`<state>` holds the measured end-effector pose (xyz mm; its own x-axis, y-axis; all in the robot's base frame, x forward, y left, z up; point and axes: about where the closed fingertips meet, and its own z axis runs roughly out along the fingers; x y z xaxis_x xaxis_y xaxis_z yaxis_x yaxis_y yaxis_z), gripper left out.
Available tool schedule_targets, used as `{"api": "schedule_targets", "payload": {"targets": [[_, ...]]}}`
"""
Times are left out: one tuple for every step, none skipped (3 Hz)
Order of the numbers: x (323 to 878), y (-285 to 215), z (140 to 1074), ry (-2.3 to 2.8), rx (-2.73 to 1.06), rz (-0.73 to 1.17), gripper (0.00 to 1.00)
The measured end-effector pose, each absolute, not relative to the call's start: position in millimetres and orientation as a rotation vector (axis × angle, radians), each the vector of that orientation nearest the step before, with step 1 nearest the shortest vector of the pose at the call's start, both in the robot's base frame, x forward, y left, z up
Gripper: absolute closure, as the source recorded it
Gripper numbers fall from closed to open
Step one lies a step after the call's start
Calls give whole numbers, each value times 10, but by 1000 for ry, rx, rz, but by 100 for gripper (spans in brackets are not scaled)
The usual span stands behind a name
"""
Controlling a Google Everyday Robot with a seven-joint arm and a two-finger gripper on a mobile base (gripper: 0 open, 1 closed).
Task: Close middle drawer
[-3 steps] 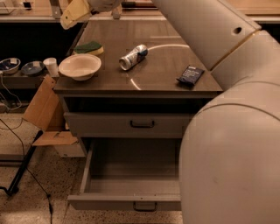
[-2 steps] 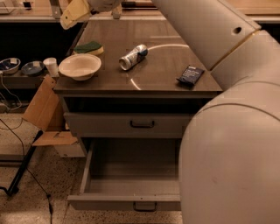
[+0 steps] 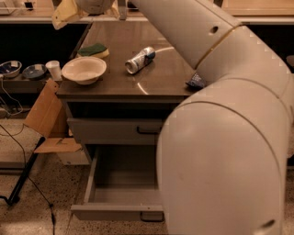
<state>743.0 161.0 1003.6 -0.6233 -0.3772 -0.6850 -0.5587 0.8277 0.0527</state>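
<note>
A grey cabinet stands under a brown tabletop [image 3: 151,80]. One drawer [image 3: 119,131] with a dark handle sits nearly shut. The drawer below it [image 3: 115,212] is pulled far out and looks empty inside; its handle shows at the front edge. My gripper [image 3: 64,13] is a pale yellow shape at the top left, high above the tabletop's left rear corner and far from both drawers. My large white arm [image 3: 229,137] fills the right side and hides the cabinet's right part.
On the tabletop lie a cream bowl [image 3: 84,69], a green sponge [image 3: 93,49], a tipped can [image 3: 140,59] and a blue packet [image 3: 196,81], partly hidden by my arm. An open cardboard box [image 3: 48,121] and cables lie on the floor at left. Small bowls and a cup [image 3: 53,69] sit on a low shelf.
My gripper has shifted slightly left. My arm now covers more of the right side and part of the blue packet. The drawers have not moved.
</note>
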Motion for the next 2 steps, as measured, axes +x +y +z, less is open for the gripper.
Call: {"api": "schedule_targets", "payload": {"targets": [[7556,1780,9875,2390,-498,384,0],[7646,1854,9671,2446,-298,460,0]]}}
